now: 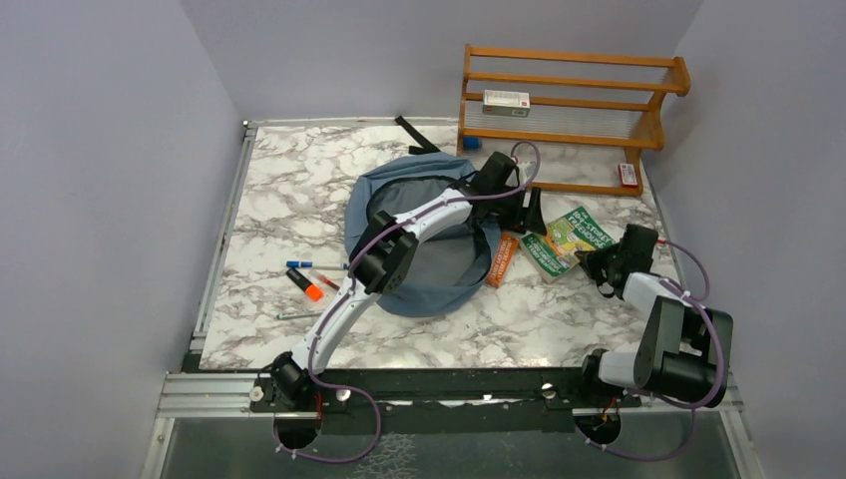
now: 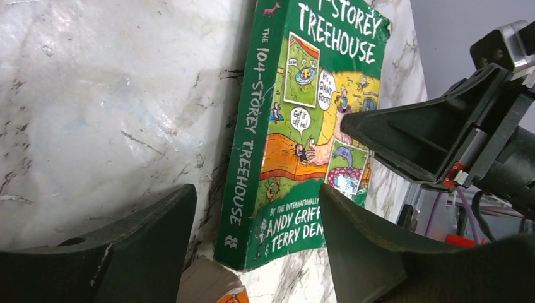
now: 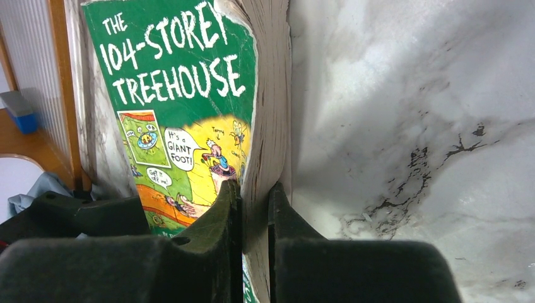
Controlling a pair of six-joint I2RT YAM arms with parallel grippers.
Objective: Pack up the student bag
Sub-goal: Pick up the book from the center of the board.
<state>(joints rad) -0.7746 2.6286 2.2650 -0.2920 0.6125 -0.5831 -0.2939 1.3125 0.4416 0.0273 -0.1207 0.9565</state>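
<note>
The dusty-blue student bag (image 1: 419, 249) lies open in the middle of the table, under my left arm. A green paperback, "The 104-Storey Treehouse" (image 1: 565, 239), lies to its right. My right gripper (image 1: 602, 261) is shut on the book's page edge (image 3: 268, 126), one finger on the cover and one underneath. In the right wrist view the gripper (image 3: 255, 199) clamps the pages. My left gripper (image 1: 529, 212) is open at the book's spine end. In the left wrist view (image 2: 258, 233) its fingers straddle the book's (image 2: 303, 126) lower corner without touching it. An orange book (image 1: 502, 259) lies between bag and green book.
A wooden rack (image 1: 569, 110) stands at the back right with a small box (image 1: 506, 102) on a shelf and a red item (image 1: 628, 174) below. Markers and pens (image 1: 304, 284) lie left of the bag. A black strap (image 1: 414, 135) trails toward the back edge.
</note>
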